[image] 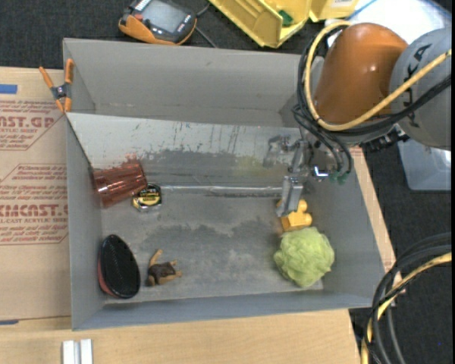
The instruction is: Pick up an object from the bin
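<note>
My gripper (290,202) hangs low in the right part of the bin, pointing down. Its tip is right above a small orange-yellow block (296,220) that lies on the bin floor; whether they touch I cannot tell. Just below that block, toward the front right corner, sits a light green fluffy ball (305,256).
At the left wall lies a red translucent cup (119,183) on its side, with a small yellow and black tape measure (146,196) beside it. In the front left corner lie a black and red oval case (118,266) and a small brown thing (163,271).
</note>
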Motion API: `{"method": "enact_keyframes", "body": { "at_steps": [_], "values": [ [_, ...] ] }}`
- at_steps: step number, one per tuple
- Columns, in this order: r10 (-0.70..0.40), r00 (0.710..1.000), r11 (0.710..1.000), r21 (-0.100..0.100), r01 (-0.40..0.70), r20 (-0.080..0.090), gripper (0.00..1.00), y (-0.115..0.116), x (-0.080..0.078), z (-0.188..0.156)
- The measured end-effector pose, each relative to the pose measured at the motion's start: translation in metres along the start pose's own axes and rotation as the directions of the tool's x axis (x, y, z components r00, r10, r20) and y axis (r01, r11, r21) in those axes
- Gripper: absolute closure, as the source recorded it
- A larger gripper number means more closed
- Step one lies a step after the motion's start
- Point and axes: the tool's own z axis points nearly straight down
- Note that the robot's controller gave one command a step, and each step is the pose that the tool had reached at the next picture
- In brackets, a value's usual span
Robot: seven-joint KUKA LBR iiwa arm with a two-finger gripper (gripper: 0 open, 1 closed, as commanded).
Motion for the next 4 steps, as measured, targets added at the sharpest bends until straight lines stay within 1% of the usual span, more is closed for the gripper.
{"method": "enact_keyframes", "body": {
  "at_steps": [1, 2, 3, 4],
  "values": [
    [0.0, 1.0, 1.0, 0.0, 0.0, 0.0, 0.0, 0.0, 0.0, 0.0],
    [0.369, 0.93, 0.93, -0.001, -0.369, 0.0, 0.0, -0.009, 0.018, 0.001],
    [-0.097, 0.995, 0.995, 0.001, 0.097, 0.004, 0.0, -0.027, 0.001, 0.018],
    [0.29, 0.957, 0.957, -0.002, -0.29, 0.003, 0.0, -0.008, 0.007, 0.025]
  ]
}}
